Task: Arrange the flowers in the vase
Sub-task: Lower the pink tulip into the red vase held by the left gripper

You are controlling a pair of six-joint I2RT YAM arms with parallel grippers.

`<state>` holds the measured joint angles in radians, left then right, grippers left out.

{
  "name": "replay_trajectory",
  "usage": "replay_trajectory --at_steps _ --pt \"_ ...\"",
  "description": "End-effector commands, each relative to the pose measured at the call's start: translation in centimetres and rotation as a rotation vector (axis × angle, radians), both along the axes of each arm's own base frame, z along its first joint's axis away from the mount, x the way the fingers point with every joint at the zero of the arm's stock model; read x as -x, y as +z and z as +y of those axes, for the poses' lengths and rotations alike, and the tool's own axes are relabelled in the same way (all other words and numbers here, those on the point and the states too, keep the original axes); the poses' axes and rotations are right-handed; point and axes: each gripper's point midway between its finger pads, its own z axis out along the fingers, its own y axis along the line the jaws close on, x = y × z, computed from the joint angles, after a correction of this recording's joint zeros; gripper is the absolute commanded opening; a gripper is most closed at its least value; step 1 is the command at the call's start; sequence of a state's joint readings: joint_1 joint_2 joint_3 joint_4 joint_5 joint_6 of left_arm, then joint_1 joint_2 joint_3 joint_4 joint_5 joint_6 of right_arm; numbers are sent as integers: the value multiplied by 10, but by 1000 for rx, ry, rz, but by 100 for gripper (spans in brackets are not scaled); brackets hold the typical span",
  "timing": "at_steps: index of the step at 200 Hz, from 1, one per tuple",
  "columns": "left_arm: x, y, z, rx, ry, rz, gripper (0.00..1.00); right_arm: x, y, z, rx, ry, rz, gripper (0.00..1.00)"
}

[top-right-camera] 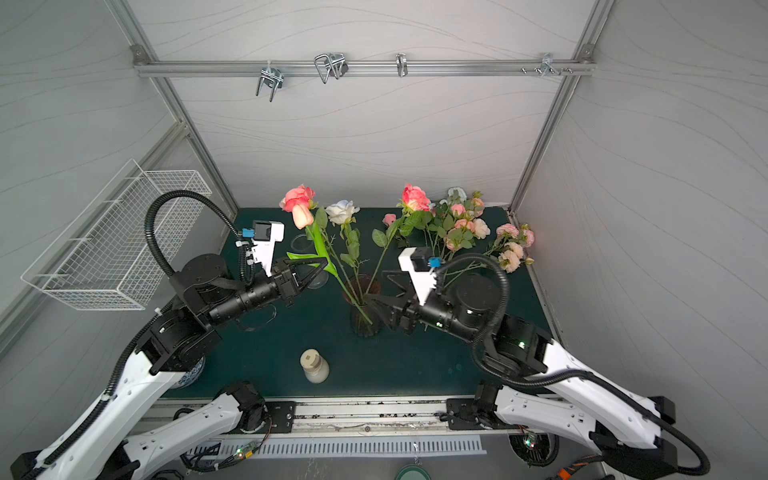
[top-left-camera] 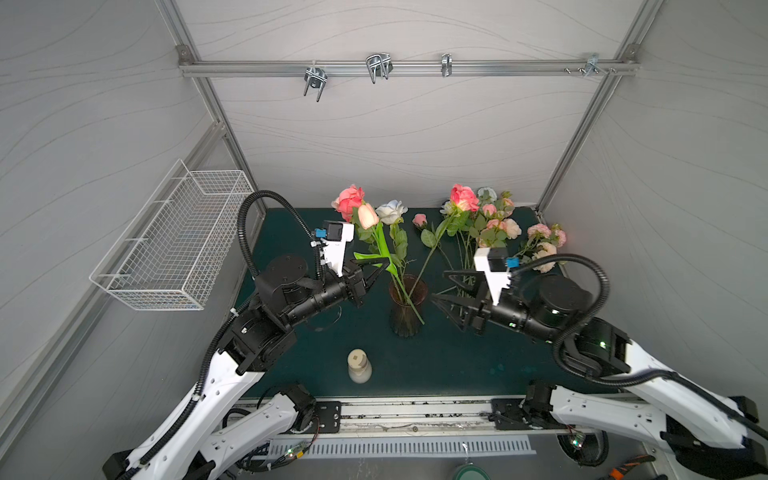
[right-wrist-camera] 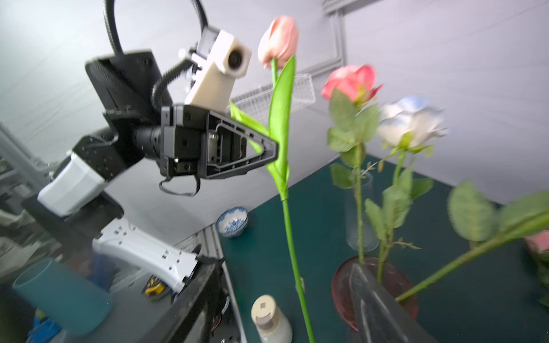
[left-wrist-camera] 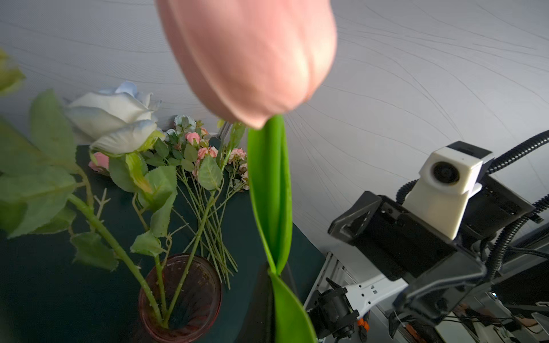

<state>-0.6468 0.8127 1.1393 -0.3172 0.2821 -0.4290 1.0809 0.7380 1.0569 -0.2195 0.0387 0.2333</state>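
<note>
- Left tool [top-left-camera: 385, 264] is clamped on the stem of the tulip [top-left-camera: 368, 216], holding it upright beside the vase [top-left-camera: 408, 309].
- Right tool [top-left-camera: 438, 285] has its jaws wide apart and empty, near the vase.

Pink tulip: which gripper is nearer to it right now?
Left. The left gripper is shut on the pink tulip, gripping its green stem below the bloom. The right gripper stands open beside the vase, not touching the tulip.
</note>
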Motion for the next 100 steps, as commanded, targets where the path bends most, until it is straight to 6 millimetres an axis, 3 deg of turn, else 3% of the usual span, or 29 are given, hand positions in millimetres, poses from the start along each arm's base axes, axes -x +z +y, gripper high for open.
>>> replay_trajectory --at_steps 1,22,57,100 --pt "-12 33 6 3 83 -166 0 -7 2 -29 0 -98 -26 72" --pt "-23 34 3 -28 131 -210 0 -5 6 -41 -11 -116 -37 72" --pt "-37 26 -1 -116 200 -253 0 -3 2 -44 -5 -116 -35 72" --pt "-65 -22 -12 -285 246 -193 0 -10 -5 -44 25 -148 -37 73"
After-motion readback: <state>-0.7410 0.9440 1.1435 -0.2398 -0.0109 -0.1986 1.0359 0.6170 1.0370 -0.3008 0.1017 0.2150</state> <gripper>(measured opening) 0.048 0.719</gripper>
